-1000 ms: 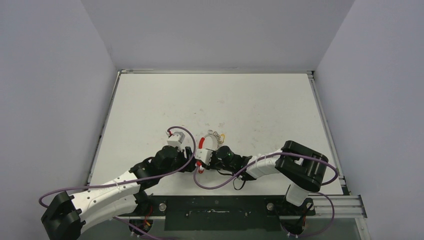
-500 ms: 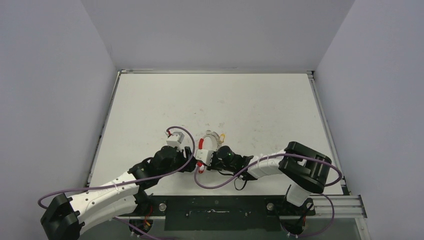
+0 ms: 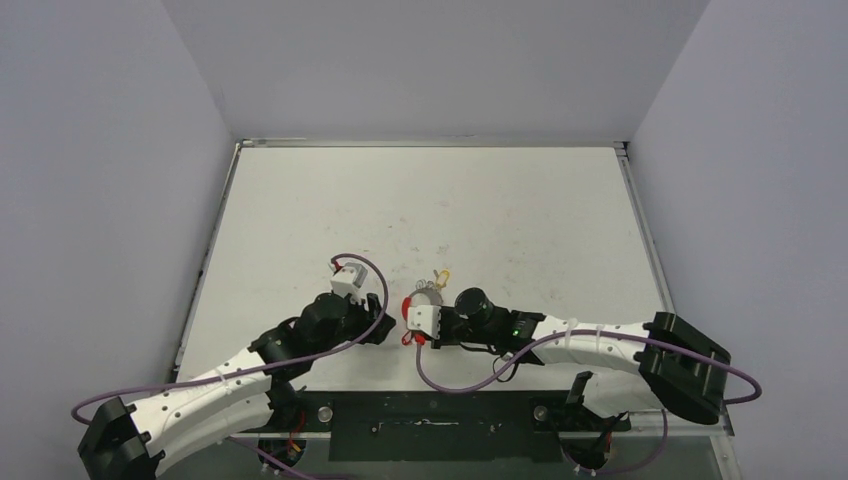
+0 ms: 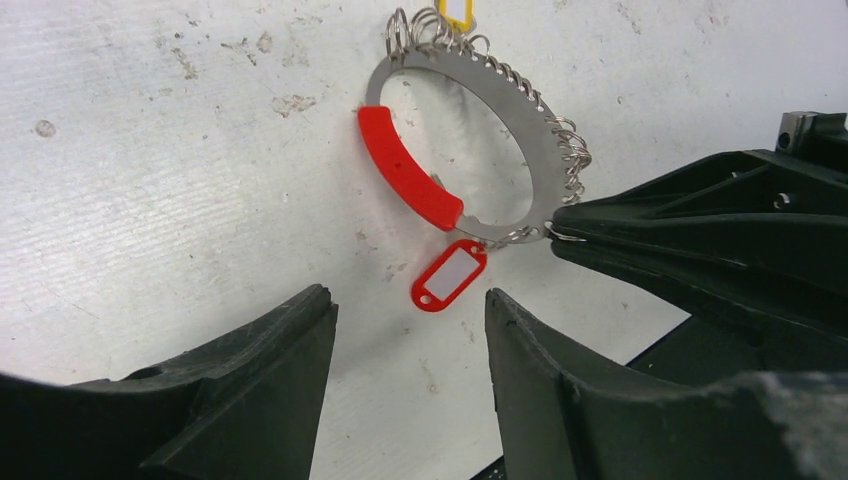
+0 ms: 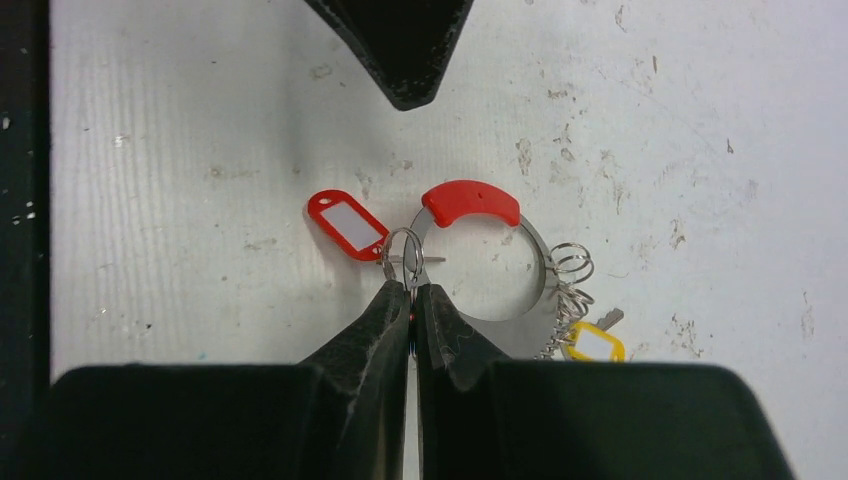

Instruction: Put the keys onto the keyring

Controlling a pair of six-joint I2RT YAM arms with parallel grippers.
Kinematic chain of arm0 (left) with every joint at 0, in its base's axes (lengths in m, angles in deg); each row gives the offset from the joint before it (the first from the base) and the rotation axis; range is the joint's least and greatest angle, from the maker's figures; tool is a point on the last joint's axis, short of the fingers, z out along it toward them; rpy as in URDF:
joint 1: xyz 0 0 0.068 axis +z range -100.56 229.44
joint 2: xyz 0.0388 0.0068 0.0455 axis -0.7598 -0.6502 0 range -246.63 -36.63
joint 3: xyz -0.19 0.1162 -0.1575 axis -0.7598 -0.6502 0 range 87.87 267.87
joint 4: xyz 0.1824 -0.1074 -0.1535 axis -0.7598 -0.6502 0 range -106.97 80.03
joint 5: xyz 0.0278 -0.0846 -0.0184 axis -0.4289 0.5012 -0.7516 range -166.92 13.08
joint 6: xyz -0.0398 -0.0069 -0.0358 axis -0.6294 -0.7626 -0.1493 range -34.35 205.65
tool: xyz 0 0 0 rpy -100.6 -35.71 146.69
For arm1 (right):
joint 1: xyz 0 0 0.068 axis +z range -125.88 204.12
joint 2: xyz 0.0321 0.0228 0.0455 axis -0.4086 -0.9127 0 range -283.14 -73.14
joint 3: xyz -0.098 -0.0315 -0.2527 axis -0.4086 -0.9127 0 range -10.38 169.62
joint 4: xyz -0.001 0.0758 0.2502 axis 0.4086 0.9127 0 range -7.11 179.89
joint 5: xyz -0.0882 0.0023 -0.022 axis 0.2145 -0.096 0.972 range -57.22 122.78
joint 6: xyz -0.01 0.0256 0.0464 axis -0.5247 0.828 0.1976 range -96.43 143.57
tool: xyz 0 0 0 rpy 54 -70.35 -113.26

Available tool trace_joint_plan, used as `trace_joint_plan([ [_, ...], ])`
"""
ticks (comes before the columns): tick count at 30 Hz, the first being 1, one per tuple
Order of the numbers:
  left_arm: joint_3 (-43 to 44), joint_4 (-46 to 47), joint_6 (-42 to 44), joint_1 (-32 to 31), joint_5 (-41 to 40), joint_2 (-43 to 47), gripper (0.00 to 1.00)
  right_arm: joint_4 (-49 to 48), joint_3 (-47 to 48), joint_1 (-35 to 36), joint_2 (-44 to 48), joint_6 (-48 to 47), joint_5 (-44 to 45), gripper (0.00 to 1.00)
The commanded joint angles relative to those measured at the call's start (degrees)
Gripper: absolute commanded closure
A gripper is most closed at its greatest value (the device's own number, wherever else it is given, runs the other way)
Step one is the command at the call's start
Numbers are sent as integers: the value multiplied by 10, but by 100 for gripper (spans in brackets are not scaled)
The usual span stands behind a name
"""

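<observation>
The yellow-tagged key (image 5: 592, 345) already hangs on the keyring (image 4: 490, 85). The right gripper (image 5: 412, 295) pinches the keyring at its rim, and the left gripper (image 4: 406, 310) is open and empty.

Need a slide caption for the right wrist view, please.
Right gripper shut on the keyring rim beside the red-tagged key; yellow tag lies among small rings opposite.

even, diffuse light, bright on the white table (image 3: 500, 200); shadows are soft. the keyring (image 4: 410, 180) gleams dully. wrist views are sharp centrally, softer in the near foreground.
</observation>
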Motion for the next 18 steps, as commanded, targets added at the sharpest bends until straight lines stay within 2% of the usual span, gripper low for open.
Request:
trace_joint_plan([
  [1,0,27,51,0,11,22,46,50,4,-7,53,-17,-49,100],
  [11,-18,133,180,-2,84,67,51,152,46,-25,121,-43,-131,100],
  [18,-40,216,262,-7,153,74,53,183,71,-39,139,-46,-181,100],
])
